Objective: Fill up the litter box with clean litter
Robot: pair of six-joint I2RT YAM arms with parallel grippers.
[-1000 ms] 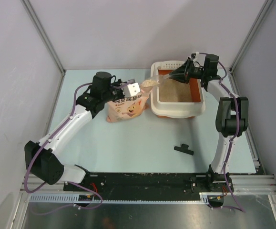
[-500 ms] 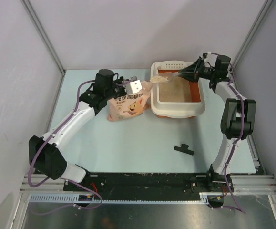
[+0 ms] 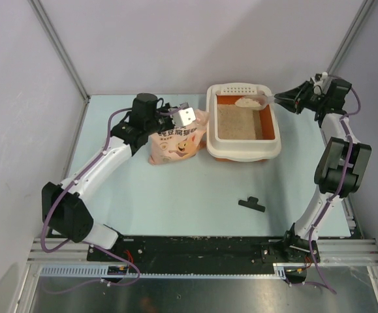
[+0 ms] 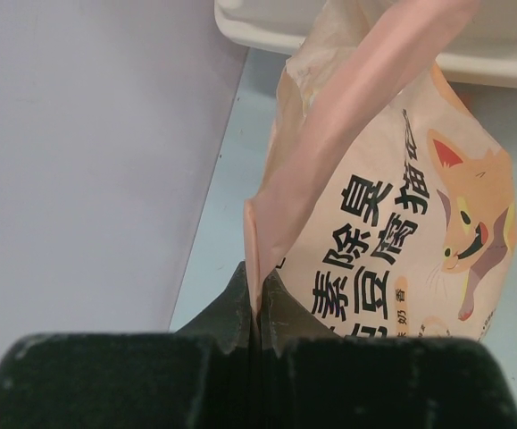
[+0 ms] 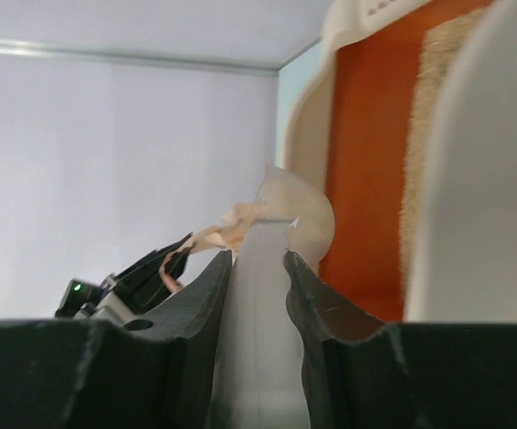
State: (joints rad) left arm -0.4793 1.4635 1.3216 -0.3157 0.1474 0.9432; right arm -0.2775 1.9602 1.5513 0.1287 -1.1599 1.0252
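Note:
The litter box (image 3: 241, 154) has a cream rim and orange walls and stands at the back right with tan litter (image 3: 237, 122) spread on its floor. My right gripper (image 3: 281, 98) is shut on the handle of a pale scoop (image 3: 249, 101) heaped with litter, held above the box's far end. In the right wrist view the gripper (image 5: 258, 256) clamps the grey handle, with the scoop bowl (image 5: 299, 214) beyond. The pink-peach litter bag (image 3: 175, 142) stands left of the box. My left gripper (image 3: 169, 116) is shut on its top edge, and the left wrist view shows the gripper (image 4: 258, 288) pinching the bag (image 4: 392, 223).
A small black clip (image 3: 251, 204) lies on the table nearer the front, below the box. A white block (image 3: 186, 117) is part of the left gripper, above the bag. Grey walls stand close on the left, back and right.
My right gripper has carried the filled scoop rightwards from the bag's mouth to above the box's far end. The left gripper and the bag have barely moved.

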